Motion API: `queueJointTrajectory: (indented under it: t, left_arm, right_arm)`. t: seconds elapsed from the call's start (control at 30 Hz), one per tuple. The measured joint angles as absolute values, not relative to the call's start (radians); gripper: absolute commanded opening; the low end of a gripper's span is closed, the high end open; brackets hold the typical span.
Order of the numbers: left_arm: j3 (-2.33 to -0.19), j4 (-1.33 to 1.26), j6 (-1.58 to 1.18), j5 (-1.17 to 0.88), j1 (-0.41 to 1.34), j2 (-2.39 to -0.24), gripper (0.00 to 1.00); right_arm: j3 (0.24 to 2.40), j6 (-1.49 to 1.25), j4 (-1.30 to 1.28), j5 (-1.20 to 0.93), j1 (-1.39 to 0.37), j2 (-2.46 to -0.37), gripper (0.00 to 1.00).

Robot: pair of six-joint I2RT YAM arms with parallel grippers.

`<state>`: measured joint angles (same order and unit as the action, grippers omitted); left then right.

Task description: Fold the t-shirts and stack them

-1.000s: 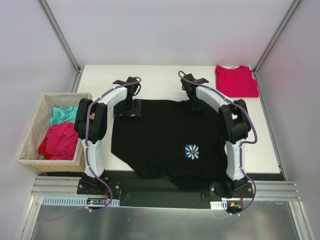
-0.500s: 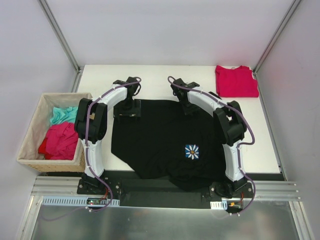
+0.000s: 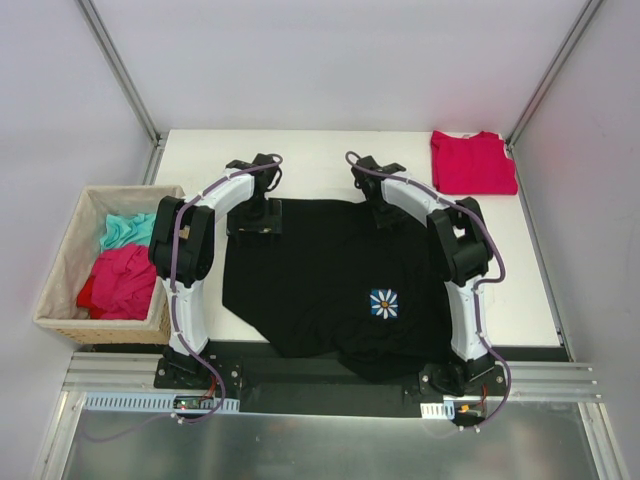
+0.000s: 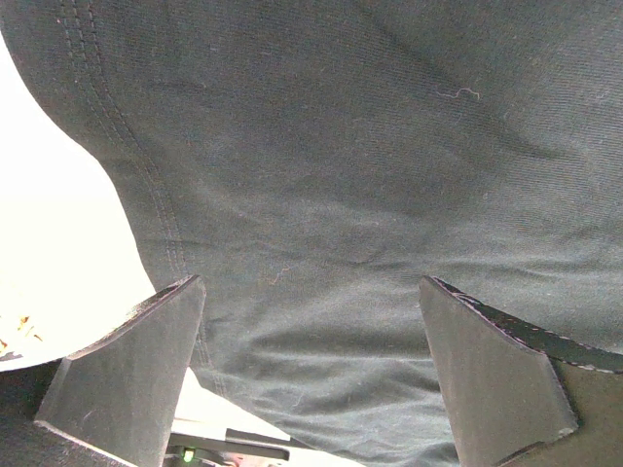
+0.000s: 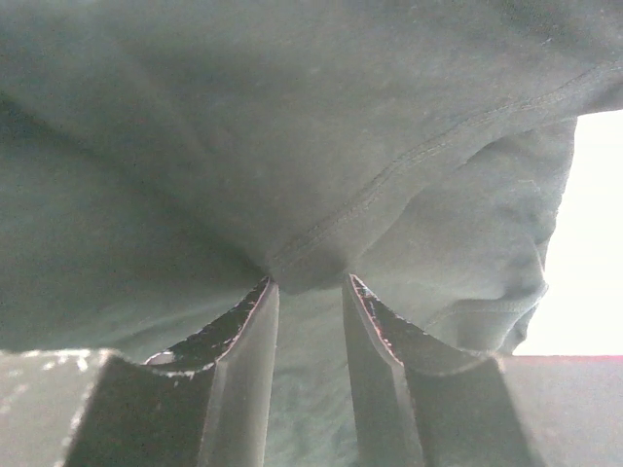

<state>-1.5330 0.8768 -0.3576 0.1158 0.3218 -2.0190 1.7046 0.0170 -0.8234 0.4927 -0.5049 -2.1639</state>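
Black t-shirt (image 3: 310,280), soft stitched cloth, lies wrinkled.

Soft matt cloth black t-shirt (image 3: 310,270) with stitched hem; woven tan basket (image 3: 65,255); smooth white table (image 3: 320,165).

Left tool (image 4: 311,292): jaws wide, black t-shirt (image 3: 320,280) under the gap. Right tool (image 5: 310,287): jaws part open, a shirt fold just beyond the tips. Open desk (image 3: 320,160) beyond both tools. Right of right tool, red t-shirt (image 3: 473,163); left of left tool, basket (image 3: 62,262).
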Motion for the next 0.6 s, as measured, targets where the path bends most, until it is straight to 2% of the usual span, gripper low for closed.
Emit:
queueJointTrajectory:
  t: [0.5, 0.6]
  left_arm:
    - [-1.533, 0.877, -0.357, 0.116, 0.322, -2.019, 0.93]
    - [-1.533, 0.877, -0.357, 0.116, 0.322, -2.019, 0.93]
  right_arm:
    - [1.808, 0.022, -0.828, 0.493, -0.489, -2.206, 0.35]
    - [1.827, 0.027, -0.830, 0.493, -0.489, -2.207, 0.28]
